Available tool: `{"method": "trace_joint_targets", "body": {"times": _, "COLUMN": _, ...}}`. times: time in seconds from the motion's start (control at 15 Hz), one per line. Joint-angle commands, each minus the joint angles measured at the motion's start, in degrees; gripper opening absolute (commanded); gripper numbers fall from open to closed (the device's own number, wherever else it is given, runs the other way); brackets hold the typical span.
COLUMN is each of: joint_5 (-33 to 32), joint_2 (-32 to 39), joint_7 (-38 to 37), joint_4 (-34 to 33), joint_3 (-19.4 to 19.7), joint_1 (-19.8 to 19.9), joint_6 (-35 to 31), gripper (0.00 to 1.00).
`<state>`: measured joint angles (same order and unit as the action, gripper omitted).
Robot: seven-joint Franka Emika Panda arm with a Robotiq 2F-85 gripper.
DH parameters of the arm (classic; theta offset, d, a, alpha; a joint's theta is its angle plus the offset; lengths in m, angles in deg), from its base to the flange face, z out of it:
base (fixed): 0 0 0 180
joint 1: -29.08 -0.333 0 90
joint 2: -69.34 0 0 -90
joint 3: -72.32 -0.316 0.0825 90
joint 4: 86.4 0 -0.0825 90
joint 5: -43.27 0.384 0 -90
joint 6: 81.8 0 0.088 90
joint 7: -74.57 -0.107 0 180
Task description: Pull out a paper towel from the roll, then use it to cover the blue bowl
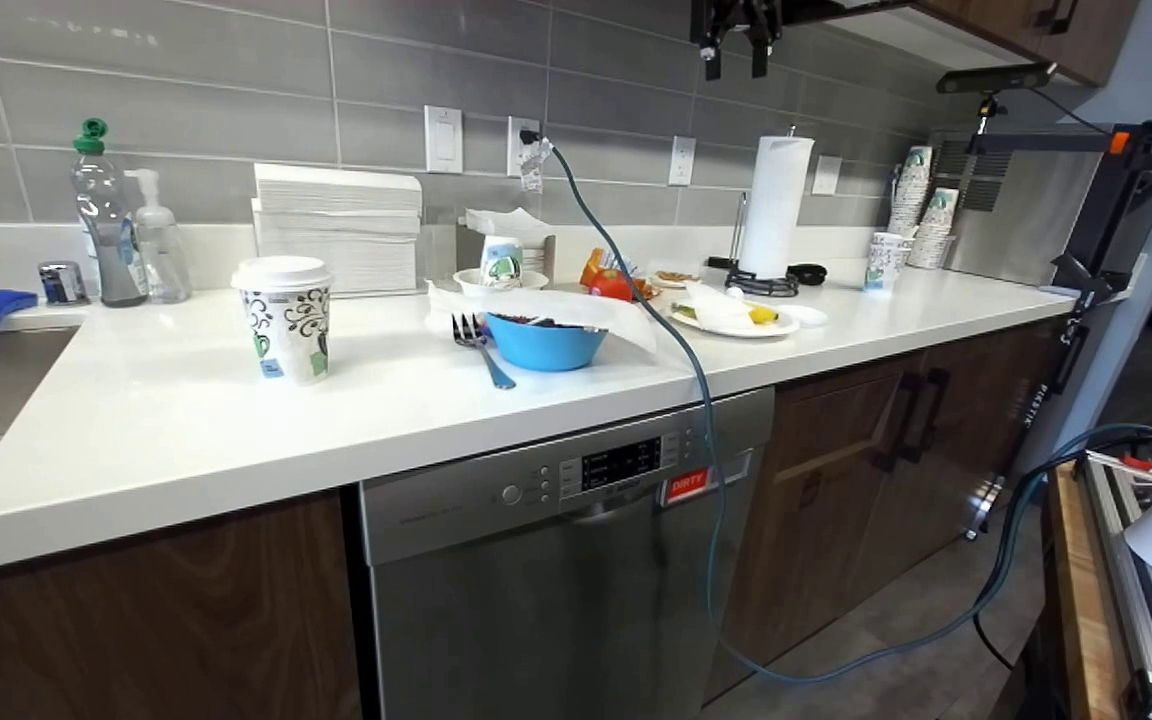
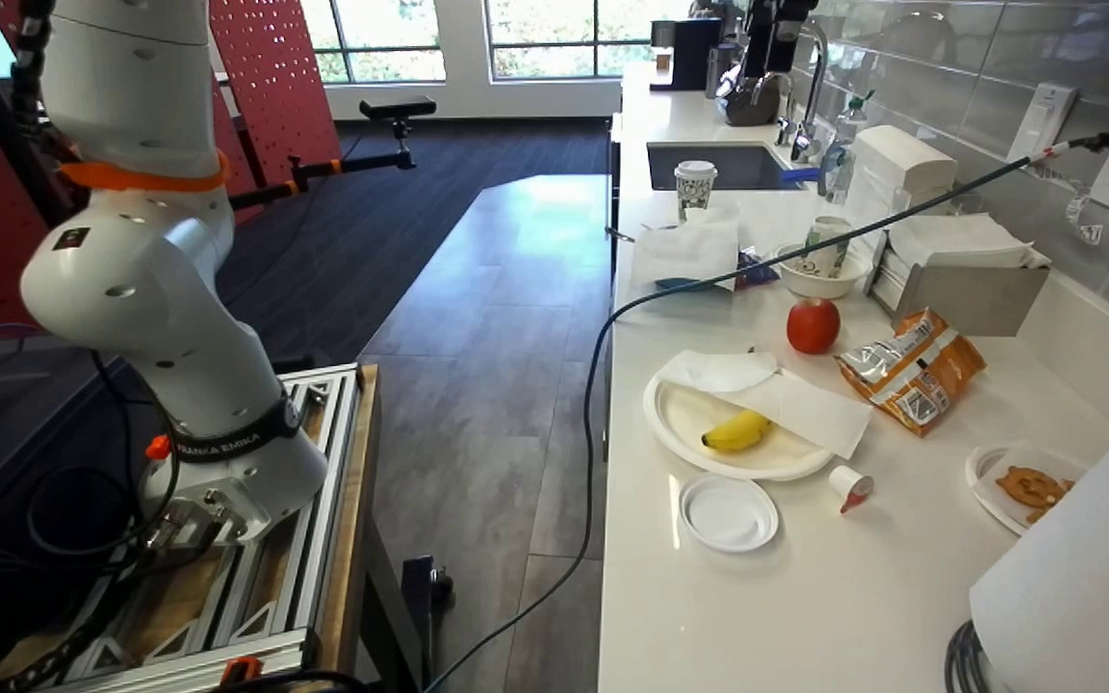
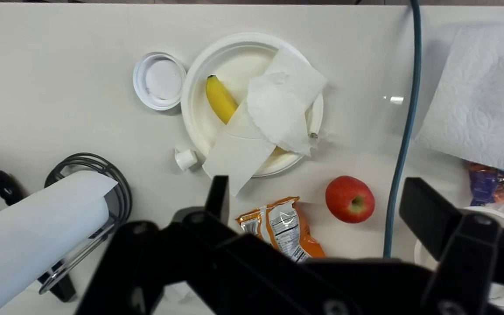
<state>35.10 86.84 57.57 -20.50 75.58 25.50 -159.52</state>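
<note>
Along a grey-tiled wall (image 1: 166,100) is set a long white counter (image 1: 166,430). Beneath it is fitted a steel dishwasher (image 1: 556,610), where a red label (image 1: 687,485) reads "DIRTY". Across from the counter is mounted a white robot arm (image 2: 150,269), cropped at the top, its base printed "FRANKA EMIKA". On a dark pole (image 1: 1036,405), "PIKSTIK" can be read. Upright on a black wire stand (image 1: 761,287) is held the white roll (image 1: 776,205). The gripper (image 3: 315,199) is held high above the counter, its jaws wide apart. On a round white plate (image 3: 234,59), a banana (image 3: 219,99) is partly hidden by white paper pieces (image 3: 280,111). The paper towel (image 3: 484,96) is laid across the blue bowl (image 1: 546,345), cropped by the wrist view's edge; at the bowl's front rim, dark contents (image 1: 539,321) are exposed, too small to be named. In a white bowl (image 2: 816,286), a patterned cup (image 1: 503,262) is held. The contents of another patterned cup (image 1: 286,330) are concealed by a white lid (image 1: 281,270). On an orange snack bag (image 2: 920,371), the print is too small to be read. A purple packet (image 3: 481,183) is partly hidden by the towel; whether it is inside the bowl cannot be told. Near the bag is set a red apple (image 2: 812,325). Beside the plate, a tiny white cup (image 2: 846,479) is tipped over, red at its mouth.
</note>
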Motion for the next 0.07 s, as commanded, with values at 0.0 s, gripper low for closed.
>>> {"method": "trace_joint_targets", "body": {"times": 0.0, "joint_5": 0.0, "joint_2": 0.0, "joint_7": -0.2, "joint_4": 0.0, "joint_3": -0.1, "joint_1": -0.5, "joint_6": 0.0, "gripper": 1.00}}
